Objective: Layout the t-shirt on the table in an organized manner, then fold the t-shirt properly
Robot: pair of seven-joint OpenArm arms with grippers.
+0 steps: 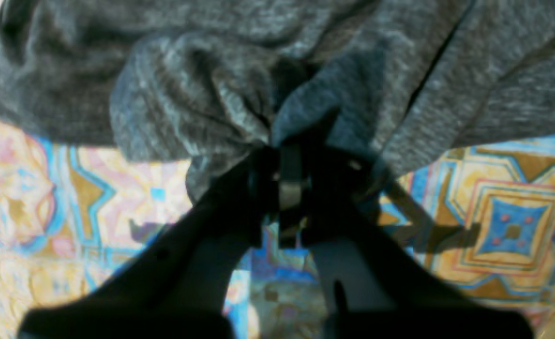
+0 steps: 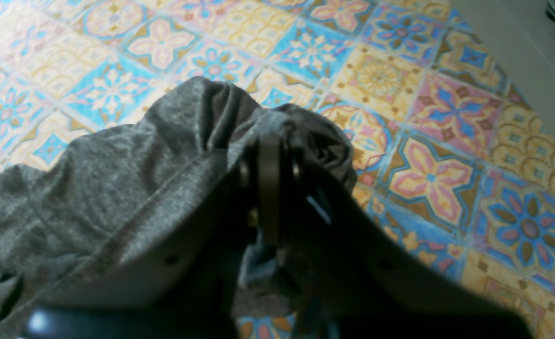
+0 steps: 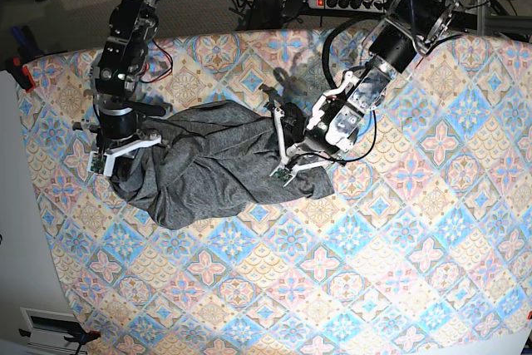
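**Grey shirt bunched between two clamped grippers**

Left wrist view: the heather-grey t-shirt fills the upper frame, gathered into deep radiating folds that converge on the left gripper. Its fingers are clenched on a pinch of the knit, above the tiled cloth of the table.

Right wrist view: the right gripper has its jaws pressed together on a rolled edge of the shirt, a seam running diagonally across the fabric beside it.

Base view: the shirt lies crumpled in a wide, uneven mound on the left and middle part of the table, stretched between the right gripper and the left gripper.
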